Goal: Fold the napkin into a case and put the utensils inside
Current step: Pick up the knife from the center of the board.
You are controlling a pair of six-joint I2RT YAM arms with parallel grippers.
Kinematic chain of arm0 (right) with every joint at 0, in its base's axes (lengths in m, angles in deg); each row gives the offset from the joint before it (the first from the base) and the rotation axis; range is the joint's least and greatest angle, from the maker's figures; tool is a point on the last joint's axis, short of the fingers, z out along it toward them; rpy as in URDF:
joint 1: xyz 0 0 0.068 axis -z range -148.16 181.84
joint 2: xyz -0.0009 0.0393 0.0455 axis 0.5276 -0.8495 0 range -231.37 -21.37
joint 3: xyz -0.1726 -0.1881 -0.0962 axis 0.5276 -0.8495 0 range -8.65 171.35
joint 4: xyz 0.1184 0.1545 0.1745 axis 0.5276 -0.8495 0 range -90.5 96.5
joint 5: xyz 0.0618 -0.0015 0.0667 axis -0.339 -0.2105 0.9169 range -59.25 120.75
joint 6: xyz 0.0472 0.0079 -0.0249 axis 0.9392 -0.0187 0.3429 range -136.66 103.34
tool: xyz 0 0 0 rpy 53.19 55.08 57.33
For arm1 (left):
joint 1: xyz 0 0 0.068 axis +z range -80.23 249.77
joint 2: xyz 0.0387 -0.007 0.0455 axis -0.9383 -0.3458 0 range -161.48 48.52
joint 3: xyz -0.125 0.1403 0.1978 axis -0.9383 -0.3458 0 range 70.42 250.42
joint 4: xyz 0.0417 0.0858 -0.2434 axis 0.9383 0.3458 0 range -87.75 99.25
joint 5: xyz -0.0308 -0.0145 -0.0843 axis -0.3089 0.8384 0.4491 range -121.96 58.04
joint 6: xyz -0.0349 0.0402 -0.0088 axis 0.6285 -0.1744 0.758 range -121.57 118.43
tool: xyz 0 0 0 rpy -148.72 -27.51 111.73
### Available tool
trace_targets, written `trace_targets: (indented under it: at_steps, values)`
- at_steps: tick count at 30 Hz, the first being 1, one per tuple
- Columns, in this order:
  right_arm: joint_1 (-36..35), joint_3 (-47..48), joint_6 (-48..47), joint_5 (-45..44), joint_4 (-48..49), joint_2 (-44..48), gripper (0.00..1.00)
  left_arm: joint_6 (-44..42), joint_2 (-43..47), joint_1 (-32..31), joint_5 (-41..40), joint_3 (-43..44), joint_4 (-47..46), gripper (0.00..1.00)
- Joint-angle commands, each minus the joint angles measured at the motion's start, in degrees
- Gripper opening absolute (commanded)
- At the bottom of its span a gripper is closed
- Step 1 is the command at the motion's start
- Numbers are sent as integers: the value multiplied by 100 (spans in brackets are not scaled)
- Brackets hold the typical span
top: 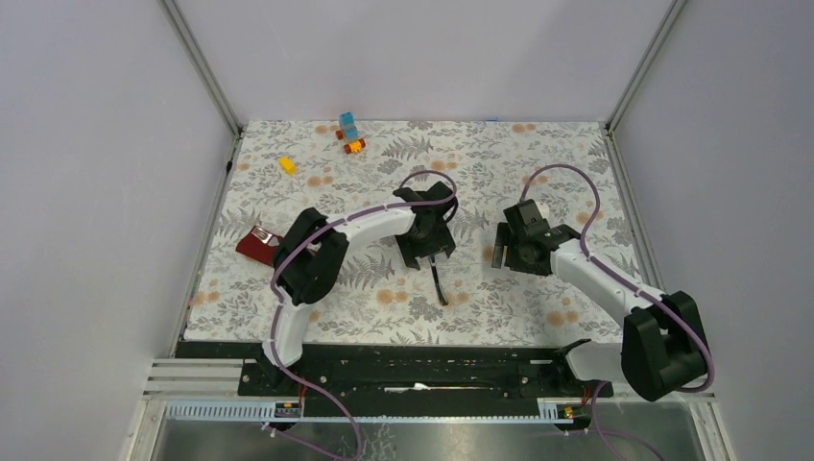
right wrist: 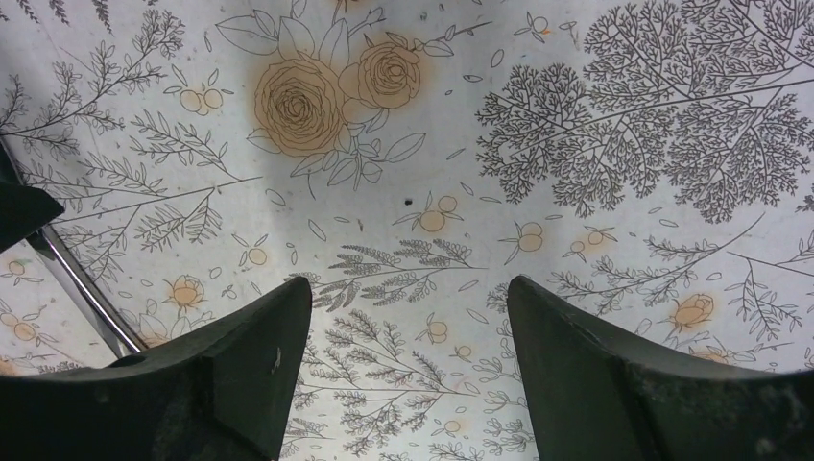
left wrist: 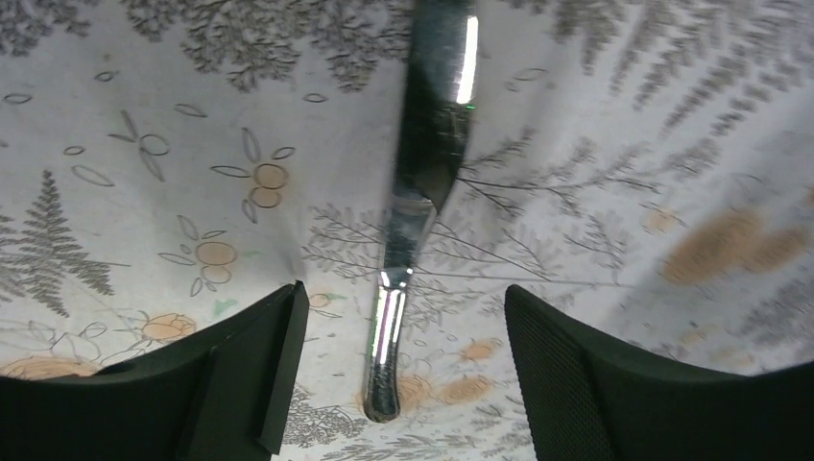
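Presently we count one knife [left wrist: 422, 173] lying between the fingers of the spread left end effector [left wrist: 398, 331], one maroon napkin [top: 251, 250], and the right end effector [right wrist: 410, 312] likewise spread, empty.

Top camera high behind the arm bases [top: 274, 370], looking down over the flowered tablecloth [top: 538, 163], left wrist camera close above it, facing down past its fingers [left wrist: 240, 384], knife [left wrist: 422, 192] mid-frame shared with top view, right wrist camera equally close
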Motion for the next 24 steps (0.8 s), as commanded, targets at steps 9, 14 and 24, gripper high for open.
trace_targets:
  at_steps: [9,14,24]
  values:
    - [13,-224,-99,-203,259,574,82,214,-906,-121,-202,1040,1612,57]
    - [16,-282,-92,-185,333,657,82,303,-1064,-234,-158,1031,1668,57]
    - [19,-351,-67,-251,342,991,82,263,-1610,-251,-385,1252,1967,37]
